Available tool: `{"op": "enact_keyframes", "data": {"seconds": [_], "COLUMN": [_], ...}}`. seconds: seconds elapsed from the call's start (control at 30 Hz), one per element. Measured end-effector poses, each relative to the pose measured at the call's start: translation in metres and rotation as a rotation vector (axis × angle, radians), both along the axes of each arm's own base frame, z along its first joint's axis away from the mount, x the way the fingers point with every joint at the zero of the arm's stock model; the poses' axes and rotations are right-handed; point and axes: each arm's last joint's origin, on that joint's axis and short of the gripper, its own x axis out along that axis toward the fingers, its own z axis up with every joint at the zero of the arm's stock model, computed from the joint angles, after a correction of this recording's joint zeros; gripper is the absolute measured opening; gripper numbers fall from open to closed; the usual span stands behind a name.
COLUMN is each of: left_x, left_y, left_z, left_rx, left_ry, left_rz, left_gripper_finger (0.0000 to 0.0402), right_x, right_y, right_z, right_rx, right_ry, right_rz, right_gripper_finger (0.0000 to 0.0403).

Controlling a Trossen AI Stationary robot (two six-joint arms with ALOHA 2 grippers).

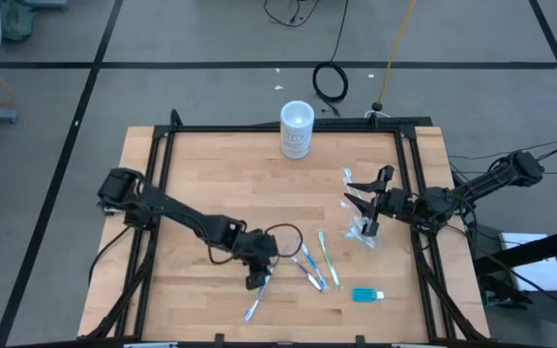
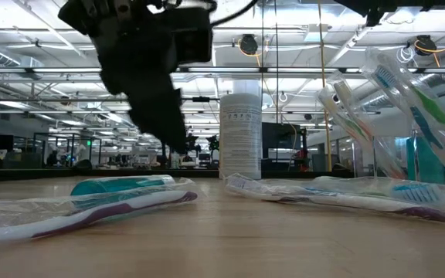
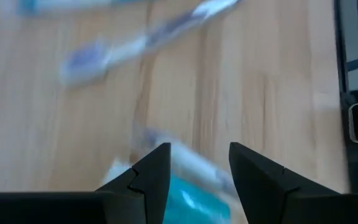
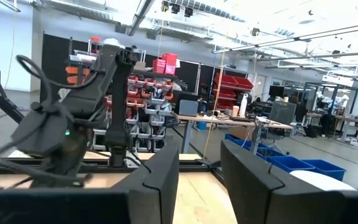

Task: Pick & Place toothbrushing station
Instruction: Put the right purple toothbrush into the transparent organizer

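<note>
My left gripper [image 1: 257, 280] [image 3: 199, 149] is open and tilts down over the near middle of the table. It hangs just above a teal tube [image 3: 185, 193] [image 2: 122, 185], with a finger on either side and not touching it. Wrapped toothbrushes [image 1: 312, 266] [image 2: 91, 212] lie flat around it. Another teal tube [image 1: 367, 295] lies near the front edge. The clear cup [image 1: 366, 234] stands at the right with toothbrushes [image 2: 408, 100] upright in it. My right gripper [image 1: 353, 193] [image 4: 199, 162] is raised beside the cup, open and with nothing in it.
A frosted cylindrical container with a white lid [image 1: 297, 129] [image 2: 240, 135] stands at the table's far middle. Black frame rails [image 1: 158, 193] run along the table's left, right and far sides. Bare wood lies between the container and the toothbrushes.
</note>
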Motion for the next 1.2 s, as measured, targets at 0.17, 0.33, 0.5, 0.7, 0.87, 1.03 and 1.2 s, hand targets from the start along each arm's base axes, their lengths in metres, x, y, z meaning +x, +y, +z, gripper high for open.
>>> {"op": "enact_keyframes", "data": {"seconds": [0.17, 0.33, 0.5, 0.7, 0.87, 1.03, 1.2], "left_x": [0.018, 0.033, 0.031, 0.039, 0.04, 0.036, 0.037], "left_y": [-0.008, -0.005, 0.005, 0.02, 0.037, 0.045, 0.045], "left_z": [-0.005, -0.022, -0.035, -0.029, -0.033, -0.039, -0.042], "left_rx": [0.182, 0.231, 0.457, 0.575, 0.504, 0.386, 0.412], "left_ry": [-0.26, -0.326, -0.291, -0.374, -0.314, -0.242, -0.258], "left_rz": [-0.114, 0.045, -0.171, -0.233, -0.229, -0.285, -0.336], "left_gripper_finger": [0.017, 0.017, 0.017, 0.017, 0.017, 0.017, 0.017], "right_x": [0.001, 0.001, 0.001, 0.0, 0.0, 0.0, 0.0], "right_y": [0.0, 0.0, 0.0, 0.0, 0.0, 0.0, 0.0], "right_z": [-0.001, -0.002, -0.001, 0.002, 0.002, 0.002, 0.002], "right_rx": [0.007, 0.012, -0.043, -0.105, -0.11, -0.11, -0.11], "right_ry": [0.003, 0.007, 0.023, 0.01, 0.008, 0.008, 0.008], "right_rz": [0.003, 0.004, -0.009, -0.03, -0.032, -0.032, -0.032], "right_gripper_finger": [0.011, 0.011, 0.011, 0.011, 0.011, 0.011, 0.011]}}
